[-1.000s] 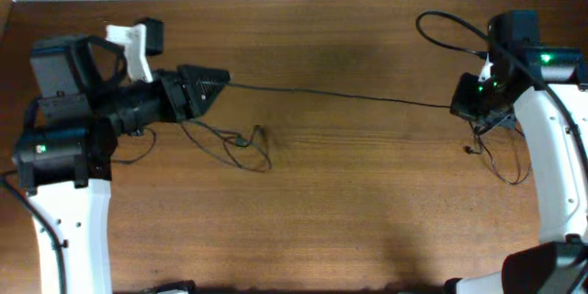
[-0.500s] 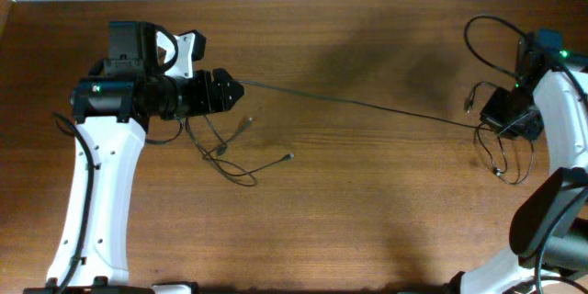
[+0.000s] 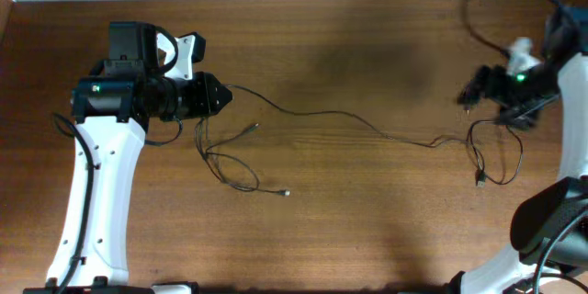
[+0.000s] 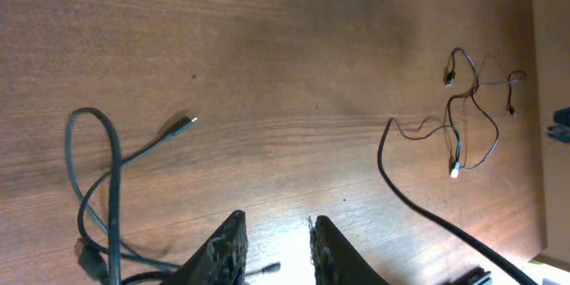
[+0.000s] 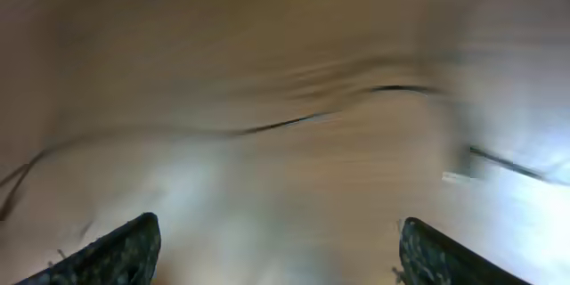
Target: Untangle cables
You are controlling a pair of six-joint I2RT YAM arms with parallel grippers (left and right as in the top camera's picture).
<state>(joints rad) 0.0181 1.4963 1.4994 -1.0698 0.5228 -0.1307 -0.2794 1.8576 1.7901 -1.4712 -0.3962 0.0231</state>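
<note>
Wood-brown counter [image 3: 349, 230] fills the overhead view. The left gripper [image 3: 220, 95] sits at centre left, pointing right. From just off its tip a long cable [image 3: 367, 127] wanders slackly across the middle of the frame toward the right. Below that gripper, the looped cables [image 3: 230, 173] sprawl on the wood, one pale plug end lying at lower centre left. At the right edge the right gripper [image 3: 467, 95] hangs in the upper right corner, and under it a small tangle [image 3: 501, 156] of thin cord lies on the counter, joined to the long cable.

From the left wrist, the left gripper [image 4: 276, 223] shows at the bottom edge, its jaws a narrow way apart with bare wood between the tips and nothing clasped there. A small pale piece sits low between them; what it is I cannot tell. The looped cables [image 4: 113, 178] curl at lower left. The small tangle [image 4: 463, 107] lies at upper right, and the long cable [image 4: 396, 178] bends from it down to the lower right corner.

From the right wrist everything is smeared. The right gripper [image 5: 280, 236] has its jaws spread wide to the bottom corners, grasping nothing. A dark cable streak [image 5: 285, 125] crosses the middle of the frame.
</note>
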